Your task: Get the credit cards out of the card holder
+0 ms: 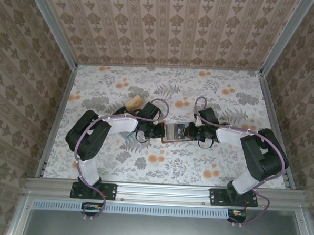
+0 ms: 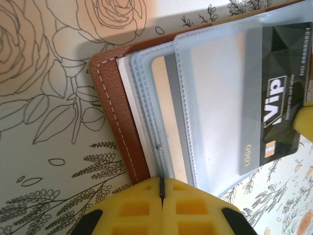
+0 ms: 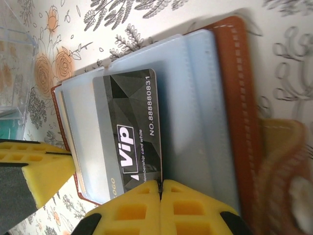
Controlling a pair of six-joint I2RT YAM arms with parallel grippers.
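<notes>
At desk [image 1: 117, 168] centre, right pincer [image 3: 160, 188] grips black VIP card [image 3: 132, 142], left pincer [image 2: 162, 188] clamps card holder [image 2: 117, 112]; slippage may drag holder.

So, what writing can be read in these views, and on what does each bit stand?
"ViP": large white letters on the black plastic card.
"NO.888880831": white, along that card's edge.
"LOGO": gold, same card, seen through the clear pocket of the brown leather card holder.
"Membership card": tiny line under "ViP"; its last word is too blurred to read.
</notes>
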